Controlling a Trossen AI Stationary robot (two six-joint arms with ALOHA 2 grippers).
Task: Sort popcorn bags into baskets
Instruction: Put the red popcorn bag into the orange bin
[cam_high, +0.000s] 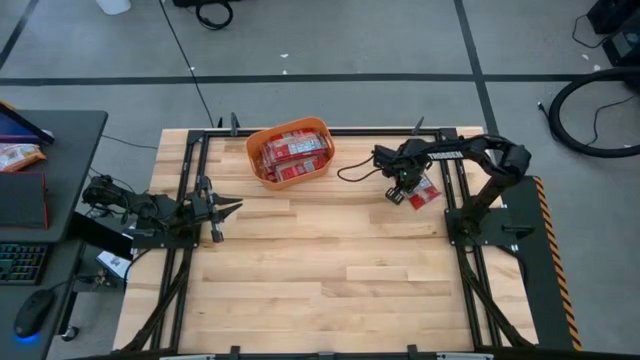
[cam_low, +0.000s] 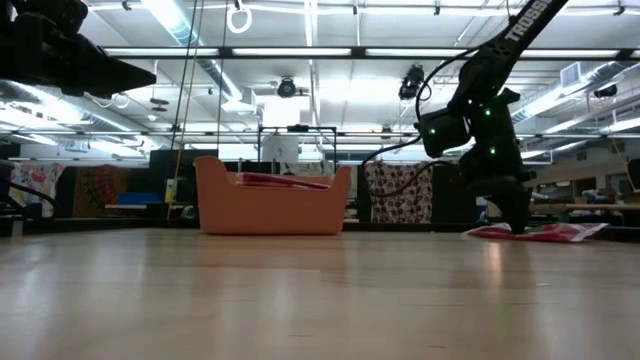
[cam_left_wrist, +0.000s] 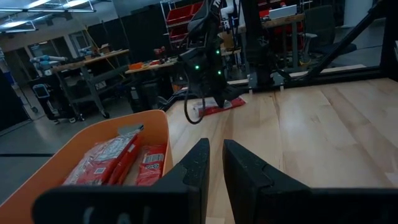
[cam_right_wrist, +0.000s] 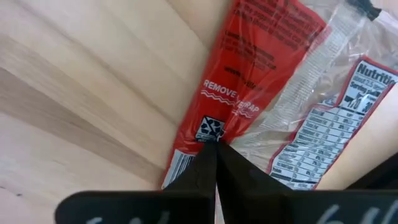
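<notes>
One popcorn bag (cam_high: 424, 193) near table edge (cam_high: 452, 200)

Workshop-lab, ceiling strip lights (cam_low: 180, 20), exposed ducts, workbenches (cam_left_wrist: 93, 68), parts racks

A bench (cam_high: 330, 270) of pale wooden planks with visible grain and a smooth, faintly shiny finish. An orange tub (cam_high: 258, 140) of smooth matt plastic holds red popcorn bags (cam_high: 292, 152). One popcorn bag on the bench (cam_right_wrist: 249, 81) is wrapped in glossy, crinkled clear film over red printed paper, with a white nutrition panel. The right claw (cam_right_wrist: 216, 149), of matt black plastic, has its tips together on the film. The left claw (cam_left_wrist: 214, 162) is the same matt black. Black metal framing (cam_high: 190, 160) edges the bench.
</notes>
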